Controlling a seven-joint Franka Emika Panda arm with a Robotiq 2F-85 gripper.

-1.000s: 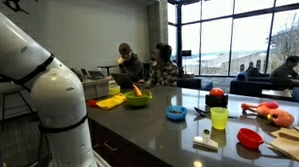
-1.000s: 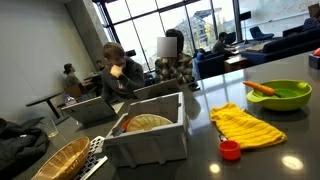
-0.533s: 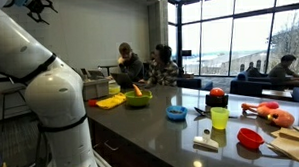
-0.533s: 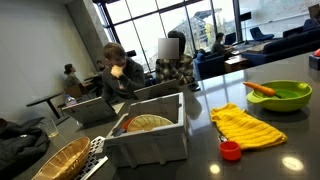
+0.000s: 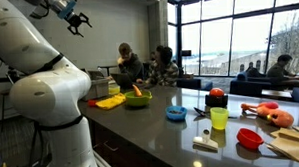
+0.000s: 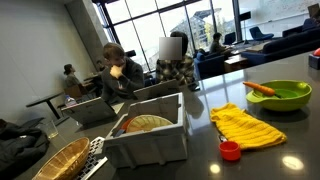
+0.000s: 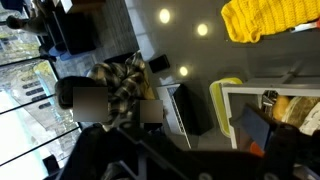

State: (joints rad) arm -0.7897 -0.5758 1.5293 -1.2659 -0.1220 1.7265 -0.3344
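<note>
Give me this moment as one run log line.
arm: high above counter | gripper: open, empty | contact: none | on counter: yellow cloth, green bowl with carrot

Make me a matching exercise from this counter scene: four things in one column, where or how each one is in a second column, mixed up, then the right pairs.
Things:
1 gripper
2 green bowl
3 yellow cloth
4 small red cup

Places or states:
A lying flat between the grey bin and the bowl
B high in the air, open, holding nothing
C standing on the counter just in front of the cloth
D holding an orange thing

Pairs: 1-B; 2-D; 3-A; 4-C
</note>
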